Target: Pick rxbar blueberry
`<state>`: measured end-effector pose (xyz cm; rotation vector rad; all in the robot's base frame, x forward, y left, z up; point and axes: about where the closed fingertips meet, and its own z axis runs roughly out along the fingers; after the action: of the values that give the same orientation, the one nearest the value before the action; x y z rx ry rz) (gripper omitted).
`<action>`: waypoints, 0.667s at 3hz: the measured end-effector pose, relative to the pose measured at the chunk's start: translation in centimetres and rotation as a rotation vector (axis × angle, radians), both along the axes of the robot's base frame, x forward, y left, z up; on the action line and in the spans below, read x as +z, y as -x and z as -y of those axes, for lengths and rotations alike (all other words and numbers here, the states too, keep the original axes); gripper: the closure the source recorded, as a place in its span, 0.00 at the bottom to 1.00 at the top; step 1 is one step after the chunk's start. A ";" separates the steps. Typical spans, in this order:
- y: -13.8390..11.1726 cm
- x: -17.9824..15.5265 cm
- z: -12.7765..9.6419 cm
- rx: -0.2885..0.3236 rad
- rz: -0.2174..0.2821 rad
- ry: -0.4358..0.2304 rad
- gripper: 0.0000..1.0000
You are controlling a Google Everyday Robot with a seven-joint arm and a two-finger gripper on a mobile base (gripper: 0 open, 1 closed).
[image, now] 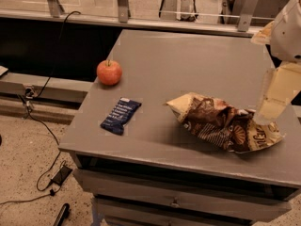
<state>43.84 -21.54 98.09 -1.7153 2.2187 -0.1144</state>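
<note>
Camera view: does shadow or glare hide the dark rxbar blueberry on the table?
In the camera view the light is dim and warm; the rxbar blueberry lies free of shadow and glare on the grey table. Same view: the gripper, pale and brightly lit, hangs at the right edge over the chip bag, which casts a soft shadow forward.

White rounded arm shell; pale cream claw at right edge.

The tool hangs at right, well apart from the rxbar blueberry.
</note>
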 end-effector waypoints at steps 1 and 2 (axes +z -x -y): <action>0.0 0.0 0.0 0.000 0.000 0.000 0.00; -1.1 0.4 -3.7 0.092 0.012 0.001 0.00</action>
<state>44.97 -17.82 98.49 -1.8081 2.1275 -0.1034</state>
